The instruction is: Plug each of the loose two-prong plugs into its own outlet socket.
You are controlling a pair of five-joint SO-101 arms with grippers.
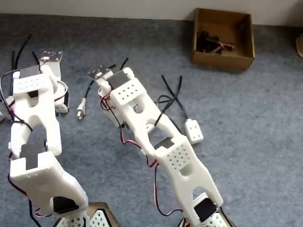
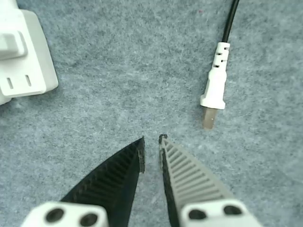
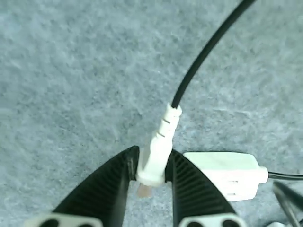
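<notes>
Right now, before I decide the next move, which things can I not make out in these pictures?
Contents of the cardboard box, high view: dark, too small to name.
The outlet socket, left wrist view: cut off by the frame edge, so its free slots cannot be counted.
Prongs of the held plug, right wrist view: blurred, in the gap between the right gripper's jaws.

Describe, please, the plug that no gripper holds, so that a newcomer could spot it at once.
On the grey carpet, look between the left arm and the right arm. A small white two-prong plug on a black cord lies there, free, close to the left gripper. The other plug is clamped in the right gripper.
</notes>
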